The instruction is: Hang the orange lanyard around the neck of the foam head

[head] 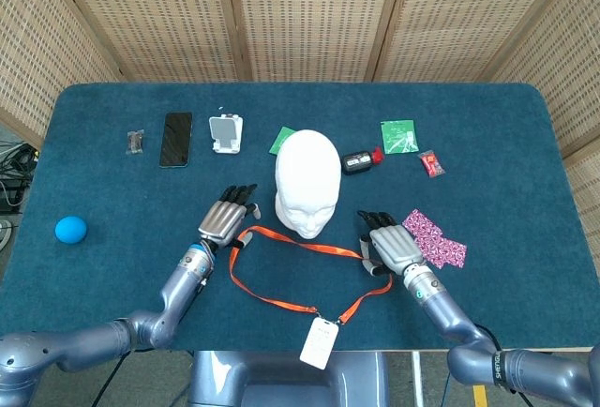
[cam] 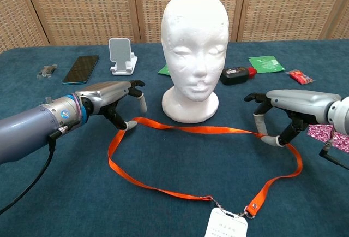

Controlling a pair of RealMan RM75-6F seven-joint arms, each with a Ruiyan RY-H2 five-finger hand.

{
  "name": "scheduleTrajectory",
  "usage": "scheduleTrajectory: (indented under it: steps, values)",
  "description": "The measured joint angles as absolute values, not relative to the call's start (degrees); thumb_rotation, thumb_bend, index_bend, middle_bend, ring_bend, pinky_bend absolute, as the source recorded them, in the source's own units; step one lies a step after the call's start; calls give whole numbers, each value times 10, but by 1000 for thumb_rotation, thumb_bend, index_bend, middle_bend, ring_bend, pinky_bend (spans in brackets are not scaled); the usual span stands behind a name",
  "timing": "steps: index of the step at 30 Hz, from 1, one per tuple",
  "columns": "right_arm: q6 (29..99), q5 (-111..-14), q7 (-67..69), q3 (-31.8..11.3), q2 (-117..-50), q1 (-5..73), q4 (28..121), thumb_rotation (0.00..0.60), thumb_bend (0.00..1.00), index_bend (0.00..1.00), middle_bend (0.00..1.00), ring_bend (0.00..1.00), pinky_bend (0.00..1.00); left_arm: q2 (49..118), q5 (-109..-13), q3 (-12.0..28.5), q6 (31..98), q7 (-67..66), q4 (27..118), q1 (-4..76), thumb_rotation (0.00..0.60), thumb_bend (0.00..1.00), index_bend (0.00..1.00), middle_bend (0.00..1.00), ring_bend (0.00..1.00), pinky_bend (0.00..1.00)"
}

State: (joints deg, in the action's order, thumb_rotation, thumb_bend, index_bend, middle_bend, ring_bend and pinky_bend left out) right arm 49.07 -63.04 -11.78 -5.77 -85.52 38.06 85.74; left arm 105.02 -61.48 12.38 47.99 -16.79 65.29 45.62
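Badge point(cam: 226, 224): lay nearest, at the table's front edge, clipped to the lanyard
Lanyard point(cam: 185, 130): orange loop lay flat on the blue table point(cam: 163, 204), in front of the head, its far strand stretched between both hands
Left hand point(cam: 109, 98): fingers curled down, thumb tip rested on the strap's left bend
Right hand point(cam: 292, 106): fingers bent down onto the strap's right bend, seemingly pinching it
Head point(cam: 195, 51): white foam, upright just behind the strap, neck bare
Behind: phone point(head: 175, 138), stand point(head: 226, 132), green packets point(head: 397, 135), blue ball point(head: 70, 229) far left
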Motion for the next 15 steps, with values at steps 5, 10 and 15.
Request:
scheduleTrajectory:
  steps: [5,10,15]
  values:
    - [491,-633,-114,-56,-854,379,856,600,670,788,70,0,0,1048,-610,120,475,-171,652,457,600,452,461,0,0,0]
    - [491,-635,-113,-56,-854,378,857,600,671,788,73,0,0,1047,-612,115,477,-173,653,456,600,452,470,0,0,0]
    - [492,-636,-115,-56,-854,378,859,600,671,788,73,0,0,1047,-613,113,478,-170,654,457,600,454,499,0,0,0]
